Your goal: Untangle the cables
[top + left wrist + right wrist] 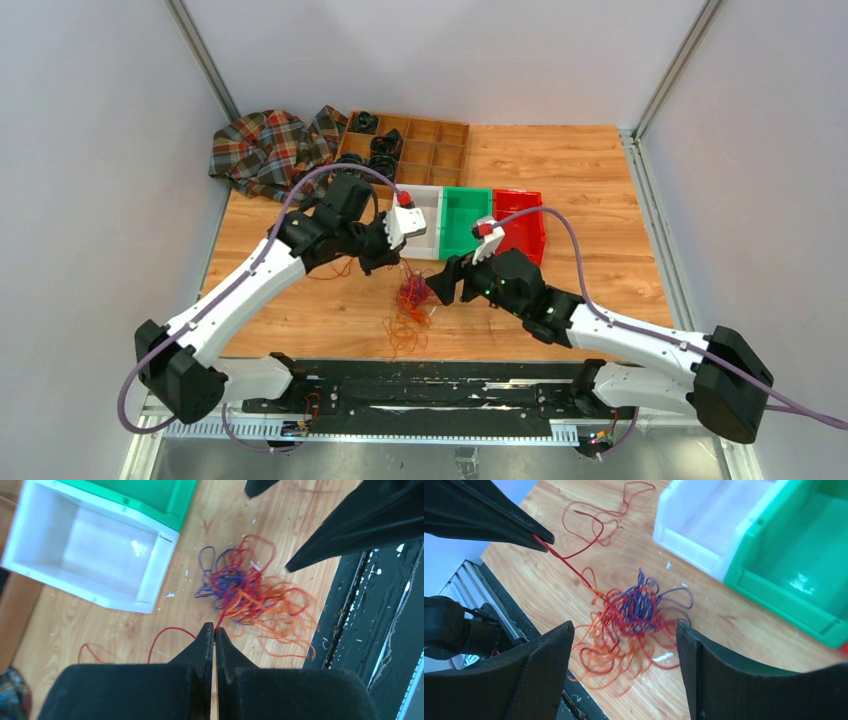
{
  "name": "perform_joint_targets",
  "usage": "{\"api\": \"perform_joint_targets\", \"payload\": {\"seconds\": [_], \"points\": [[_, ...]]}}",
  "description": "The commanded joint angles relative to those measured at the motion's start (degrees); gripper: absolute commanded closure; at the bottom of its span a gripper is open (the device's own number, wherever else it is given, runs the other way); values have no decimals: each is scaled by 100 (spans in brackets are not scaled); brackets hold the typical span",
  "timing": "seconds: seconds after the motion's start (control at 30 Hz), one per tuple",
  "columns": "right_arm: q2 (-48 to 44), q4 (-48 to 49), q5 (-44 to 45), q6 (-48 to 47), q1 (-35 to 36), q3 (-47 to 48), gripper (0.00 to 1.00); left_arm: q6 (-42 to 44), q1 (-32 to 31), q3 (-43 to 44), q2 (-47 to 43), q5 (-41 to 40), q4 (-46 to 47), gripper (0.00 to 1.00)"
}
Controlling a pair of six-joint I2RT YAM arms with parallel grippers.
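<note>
The cables (412, 295) lie in a loose tangle on the wooden counter (600, 200), close to its near edge and just in front of the white bin (30, 560). Red, orange and purple strands loop through one another. Orange loops spill toward the black rail, and the purple ones bunch in the middle of the heap.

The left claw (214, 627) is pressed together on one red cable (564, 560). This strand runs in a straight line from the fingertips down into the heap. More of it trails in slack curls on the counter behind the claw.

The right claw (624, 625) hangs over the tangle with its fingers spread wide, one on each side of the heap in its own camera. It holds nothing.

A green bin (774, 585) touches the white one, and a red bin (520, 225) sits beside the green. A wooden tray (420, 140) and a plaid cloth (265, 150) lie at the far left.
</note>
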Motion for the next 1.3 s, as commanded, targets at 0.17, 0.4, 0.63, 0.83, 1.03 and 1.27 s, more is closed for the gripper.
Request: {"api": "perform_joint_targets", "payload": {"seconds": [0.17,0.4,0.63,0.83,1.03,1.27], "points": [[1107,526,-290,-397,267,1120,27,-111,-35,728,-462,-63,-897,99],[1380,865,-221,-446,311,1498,30,-52,-35,922,-710,30,-1186,99],[1633,904,-216,-514,379,1754,34,-120,-44,1053,-770,268,-1346,99],[1350,897,-98,-514,463,1466,35,-64,-44,1020,-792,145,-1349,99],[628,732,85,-541,467,994,34,-44,-44,1053,-816,70,-1347,99],[658,432,197,-1061,909,1181,33,-85,-53,1099,-738,69,-1347,99]]}}
